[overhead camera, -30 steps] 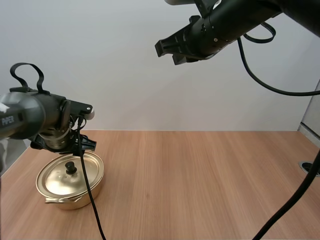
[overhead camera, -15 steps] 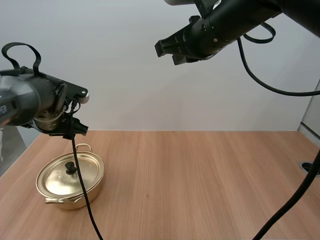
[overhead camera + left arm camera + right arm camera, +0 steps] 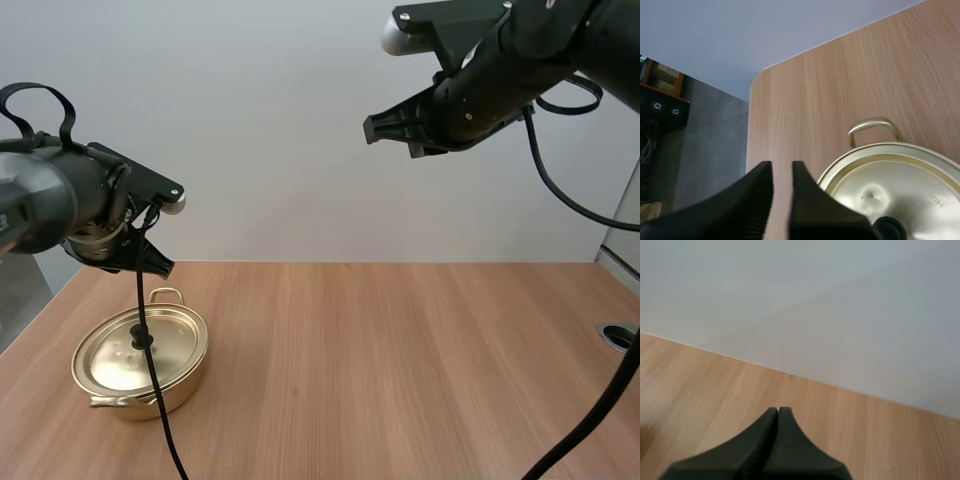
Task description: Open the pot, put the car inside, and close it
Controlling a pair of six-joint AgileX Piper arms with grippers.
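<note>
**Light-brown wooden table** (image 3: 400, 350): unchanged. Bears the pot near its front left corner.

**Black right arm** (image 3: 520, 70): shifted toward the right within the last half second. High over the table, well apart from the pot.

**Right gripper** (image 3: 778, 411): clenched on nothing, fingers pressed together as one dark wedge.

**Black left arm** (image 3: 50, 205): down at the lid a second ago, since raised. Now held above and just behind the pot.

**Left gripper** (image 3: 782, 167): closing, with a narrow gap between the ribbed faces and nothing in it. Clear of the knob.

**Round brass-coloured metal pot** (image 3: 190, 372): upright, in the same spot as before.

**Flat brass-coloured lid** (image 3: 115, 362): seated on the pot. Not carried up with the gripper.

**Curved brass loop handle** (image 3: 875, 129): on the pot's far side, below the left gripper.

**Small black round knob** (image 3: 888, 227): at the lid's centre, untouched.

**Assessment:** left gripper risen without the lid, so the pot is closed at present. Either a missed grasp at the opening step or a finished closure; not decidable from here, and car placement unconfirmed. If opening is still pending, likely a fresh descent squarely onto the knob, with wider parting of the fingers.
</note>
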